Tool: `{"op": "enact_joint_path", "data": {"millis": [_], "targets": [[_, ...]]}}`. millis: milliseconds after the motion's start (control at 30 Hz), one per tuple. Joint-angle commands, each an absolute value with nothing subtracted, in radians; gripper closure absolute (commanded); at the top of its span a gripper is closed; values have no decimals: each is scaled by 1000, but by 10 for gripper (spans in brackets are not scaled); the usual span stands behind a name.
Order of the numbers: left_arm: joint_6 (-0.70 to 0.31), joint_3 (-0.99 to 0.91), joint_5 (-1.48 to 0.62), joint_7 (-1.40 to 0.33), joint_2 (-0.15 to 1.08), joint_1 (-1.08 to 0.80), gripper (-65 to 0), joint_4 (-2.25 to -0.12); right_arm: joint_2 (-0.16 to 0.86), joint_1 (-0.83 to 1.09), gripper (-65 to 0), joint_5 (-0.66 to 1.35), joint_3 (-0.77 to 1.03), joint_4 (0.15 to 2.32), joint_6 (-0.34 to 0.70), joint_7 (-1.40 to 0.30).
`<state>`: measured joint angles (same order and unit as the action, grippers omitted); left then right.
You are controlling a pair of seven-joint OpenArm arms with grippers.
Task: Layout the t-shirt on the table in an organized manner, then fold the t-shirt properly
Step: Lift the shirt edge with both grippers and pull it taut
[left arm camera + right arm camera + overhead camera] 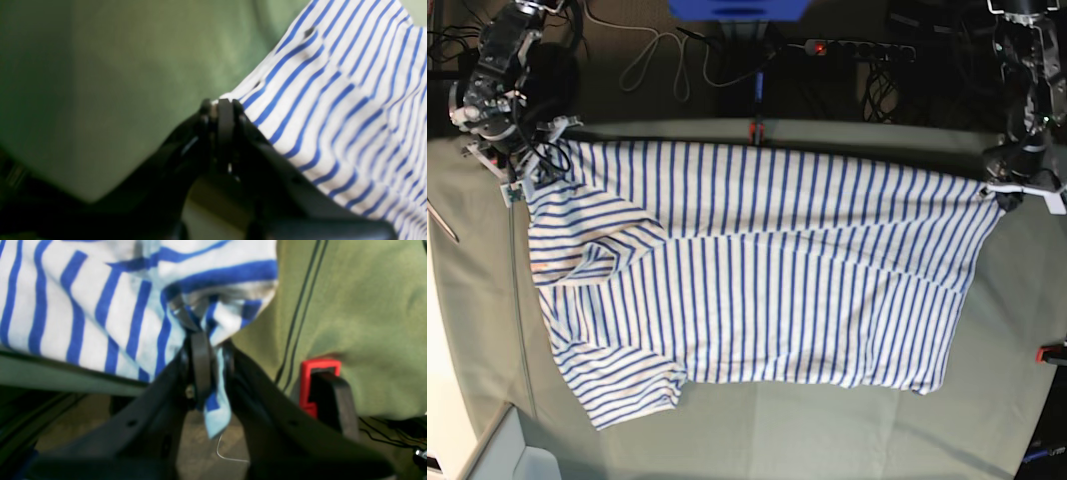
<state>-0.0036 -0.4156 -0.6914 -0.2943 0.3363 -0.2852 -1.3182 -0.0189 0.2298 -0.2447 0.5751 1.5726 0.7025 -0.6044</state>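
The white, blue-striped t-shirt [767, 270] is spread wide across the pale green table [827, 440]. Its far edge is stretched between my two grippers. My right gripper [532, 172] at the far left is shut on a bunched corner of the t-shirt [100, 306]; in the right wrist view a scrap of fabric pokes down between the fingers of the right gripper [203, 340]. My left gripper [999, 190] at the far right is shut on the t-shirt's edge [333, 100]; the left wrist view shows the closed tips of the left gripper [225, 105] over the table [116, 83]. One sleeve [622, 395] lies rumpled at the near left.
Red clamps [754, 130] [313, 373] hold the table cloth at the far edge, and another red clamp [1052, 352] sits at the right edge. A power strip and cables [847, 47] lie beyond the far edge. A white surface [457, 400] borders the near left.
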Motion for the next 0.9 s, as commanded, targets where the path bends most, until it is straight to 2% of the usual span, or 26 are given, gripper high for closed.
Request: {"op": "enact_joint_path", "data": {"millis": [0,267,333,500,567,733,800,867], "targets": [[1,-427,-690,-266,357,-291,0,-1334,-7,246,0,-234,582,1587,698,-608],[1,-443,-691,-265,357,-348,0,-1345,-2,275,0,-202,584,1587,698,-573],[1,-470,-691,-265,346,-357,0,-1345,-2,285,-35,-202,591,1587,698,-568],[1,-515,-691,-268,326,-360,-6,-1345,-2,291,-172,-199,613,1592,698,-567],[1,-521,-691,-311,320,-357,-51,-1345,-2,291,-218,-199,613,1595,698,-567],[1,-544,-691,-423,312,-332,-238,-1346,-4,292,-283,-199,638,1596,698,-567],[1,-565,-691,-432,306,-331,-268,-1346,-5,286,-291,-197,682,1596,698,-567],[1,-599,-691,-430,298,-331,-271,-1346,-7,285,-291,-197,728,1596,698,-567]]}}
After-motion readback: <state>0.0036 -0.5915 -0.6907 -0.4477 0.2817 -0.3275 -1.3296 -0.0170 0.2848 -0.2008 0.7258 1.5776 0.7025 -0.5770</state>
